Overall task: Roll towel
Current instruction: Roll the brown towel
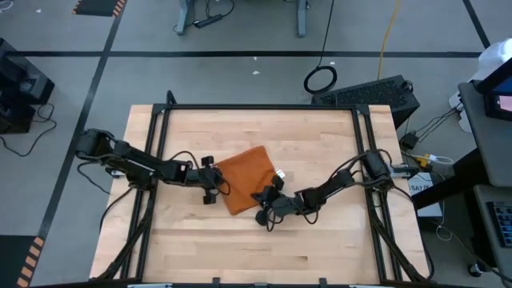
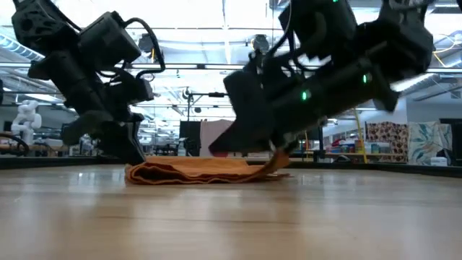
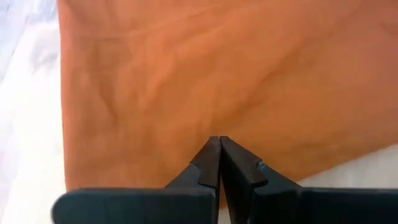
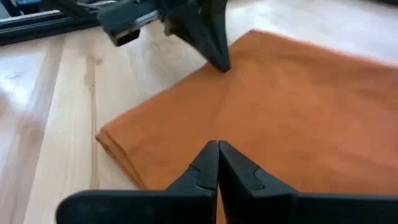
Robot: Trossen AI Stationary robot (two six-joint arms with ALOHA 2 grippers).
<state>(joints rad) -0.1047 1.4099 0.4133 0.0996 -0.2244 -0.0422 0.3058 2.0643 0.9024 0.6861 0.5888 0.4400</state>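
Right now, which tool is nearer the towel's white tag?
The right. The right tool, shut, sits at the towel's front-right edge, close to the white tag. The left tool, also shut, is at the opposite, left edge.

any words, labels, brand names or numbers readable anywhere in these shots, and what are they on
No text can be read in any view.
White tag at the edge of the towel: too small to tell whether it carries print.
Left gripper and right gripper: no markings show on the fingers.
Posters and panels in the room behind the table, low view: blurred, nothing legible.
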